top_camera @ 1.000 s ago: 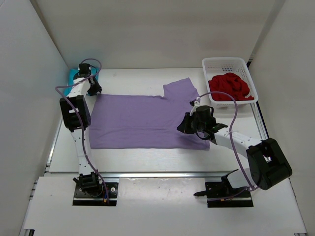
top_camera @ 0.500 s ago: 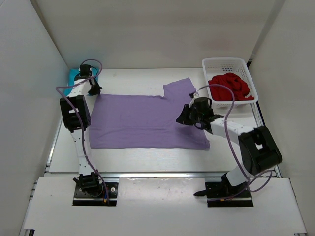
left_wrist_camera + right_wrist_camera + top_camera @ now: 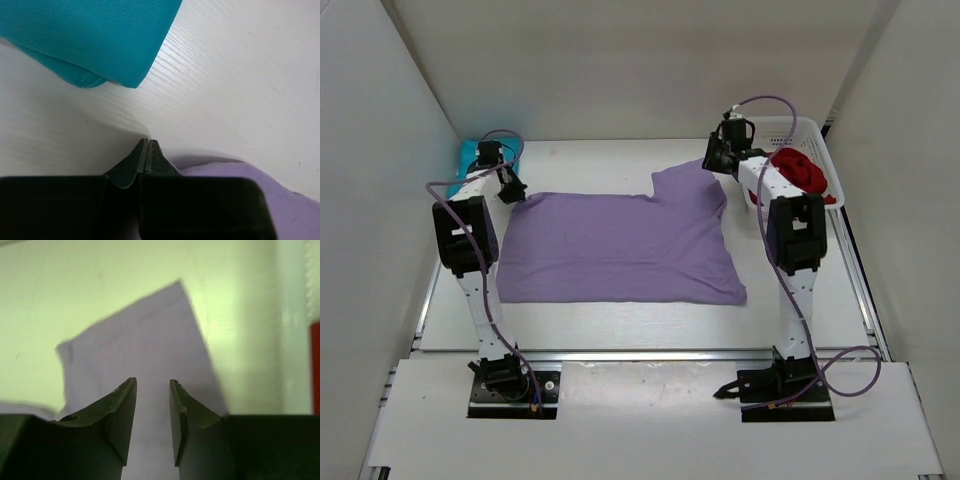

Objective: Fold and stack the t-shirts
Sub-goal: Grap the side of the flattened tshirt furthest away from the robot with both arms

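Observation:
The lavender t-shirt point(image 3: 615, 250) lies spread flat across the table. My left gripper point(image 3: 510, 186) is at its far left corner; in the left wrist view the gripper point(image 3: 146, 145) is shut, with lavender cloth point(image 3: 280, 192) bunched up against one finger. The folded teal t-shirt point(image 3: 470, 152) lies just beyond it point(image 3: 90, 35). My right gripper point(image 3: 717, 160) hovers over the shirt's far right sleeve point(image 3: 150, 340), and the gripper point(image 3: 152, 382) is open with nothing between its fingers. The red t-shirt point(image 3: 800, 172) sits crumpled in the basket.
A white lattice basket point(image 3: 775, 125) stands at the far right, close beside the right gripper. White walls close in the table on the left, back and right. The arm bases are bolted at the near edge.
My right gripper opened and swung away to the far sleeve by the basket. My left gripper shut at the far left corner.

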